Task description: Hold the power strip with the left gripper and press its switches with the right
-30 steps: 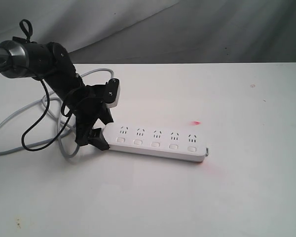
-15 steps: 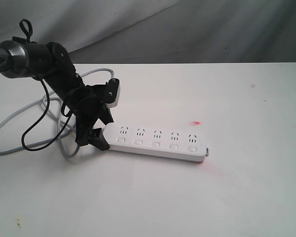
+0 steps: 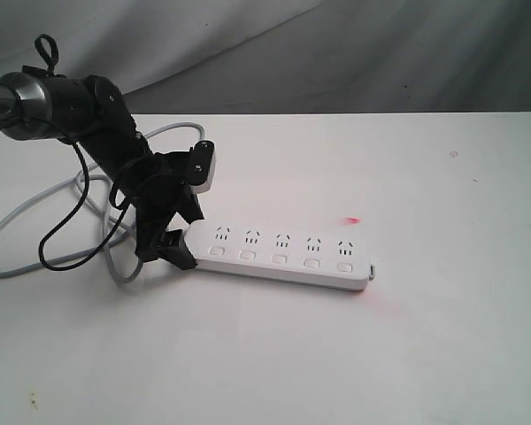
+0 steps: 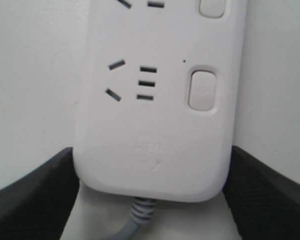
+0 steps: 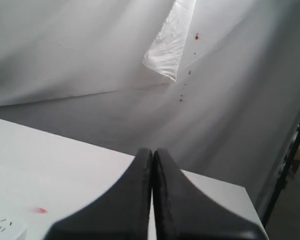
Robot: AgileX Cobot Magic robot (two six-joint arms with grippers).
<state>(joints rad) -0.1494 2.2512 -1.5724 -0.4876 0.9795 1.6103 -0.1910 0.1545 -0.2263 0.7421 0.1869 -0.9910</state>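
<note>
The white power strip (image 3: 283, 252) lies flat on the white table, its row of switches (image 3: 280, 259) along the near edge. My left gripper (image 3: 186, 235) straddles the strip's cord end. In the left wrist view both black fingers (image 4: 35, 200) press against the sides of the power strip (image 4: 155, 135), near the last switch (image 4: 202, 90) and the grey cord (image 4: 132, 225). My right gripper (image 5: 152, 152) is shut with nothing in it, held above the table and out of the exterior view. Only a corner of the power strip (image 5: 2, 227) shows in its view.
The grey cord (image 3: 35, 199) loops over the table behind and left of the left arm. A small red light spot (image 3: 351, 220) lies on the table beyond the strip. Grey cloth (image 3: 336, 53) hangs behind the table's far edge.
</note>
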